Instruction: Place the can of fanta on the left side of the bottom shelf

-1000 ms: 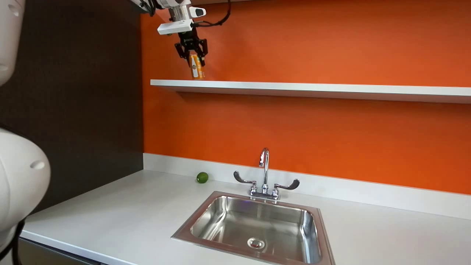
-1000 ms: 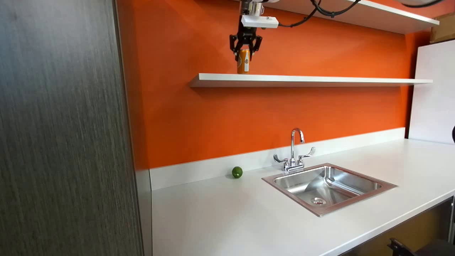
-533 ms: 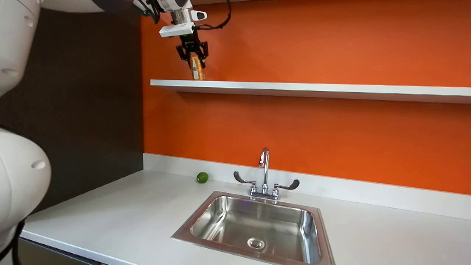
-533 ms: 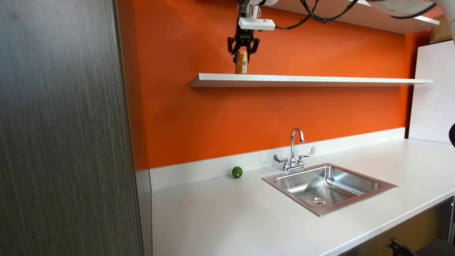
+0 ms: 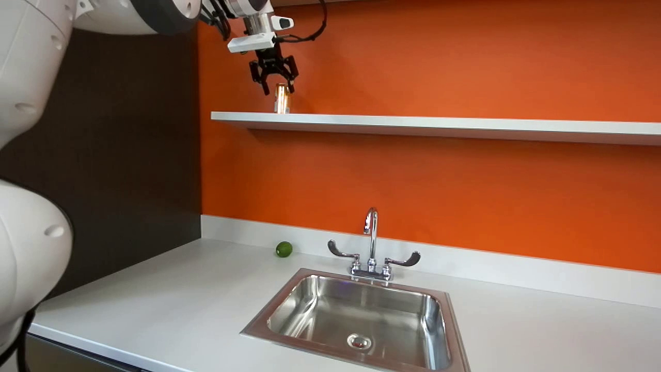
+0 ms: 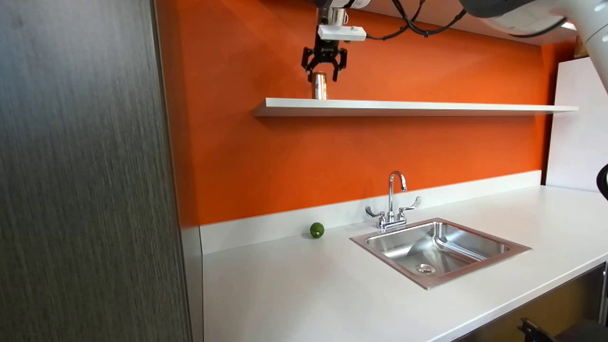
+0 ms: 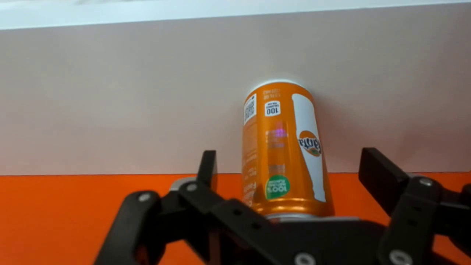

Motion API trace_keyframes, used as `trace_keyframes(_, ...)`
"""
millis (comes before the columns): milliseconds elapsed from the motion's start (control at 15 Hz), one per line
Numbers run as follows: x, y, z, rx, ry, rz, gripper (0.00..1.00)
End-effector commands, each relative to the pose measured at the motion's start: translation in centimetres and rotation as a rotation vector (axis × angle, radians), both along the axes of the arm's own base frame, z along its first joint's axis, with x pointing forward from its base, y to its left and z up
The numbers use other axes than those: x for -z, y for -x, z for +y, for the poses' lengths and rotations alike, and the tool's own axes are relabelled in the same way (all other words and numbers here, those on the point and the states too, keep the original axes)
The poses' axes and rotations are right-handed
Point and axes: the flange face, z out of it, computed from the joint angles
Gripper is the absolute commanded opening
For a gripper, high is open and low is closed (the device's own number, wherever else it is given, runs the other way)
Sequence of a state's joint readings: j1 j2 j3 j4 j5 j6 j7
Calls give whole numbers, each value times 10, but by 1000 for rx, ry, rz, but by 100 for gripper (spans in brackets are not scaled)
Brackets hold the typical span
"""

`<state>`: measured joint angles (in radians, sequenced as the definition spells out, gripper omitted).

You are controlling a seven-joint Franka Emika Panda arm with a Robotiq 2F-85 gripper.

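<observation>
Gripper points down over the bottom shelf, near the end that both exterior views show on the left. Its two fingers are spread wide, one to each side of the can of fanta, which stands upright on the shelf near that same end. In the wrist view, strips of shelf and of orange wall show between the can and either finger. They reach level with the can's upper part, clear of the shelf. In an exterior view the arm comes in from the left of the shelf: one thick white section slants up past shelf height, the next runs across higher than the shelf, and the silver wrist hangs over it. A white box sits on the wrist, higher than the shelf. Lower than the shelf are a green ball, a faucet and a sink.
</observation>
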<state>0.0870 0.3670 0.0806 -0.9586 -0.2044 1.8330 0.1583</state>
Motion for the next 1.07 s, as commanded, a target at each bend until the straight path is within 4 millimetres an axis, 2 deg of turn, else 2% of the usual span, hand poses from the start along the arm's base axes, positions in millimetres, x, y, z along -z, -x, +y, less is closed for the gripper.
trace_keyframes(0, -10, 5, -3, 15, 13, 1, 100)
trace_keyframes(467, -19, 35, -4, -6, 18, 10, 100)
trace_keyframes(800, -24, 84, -3, -26, 29, 16, 100)
trace_keyframes(1000, -16, 114, -4, -37, 41, 45, 100)
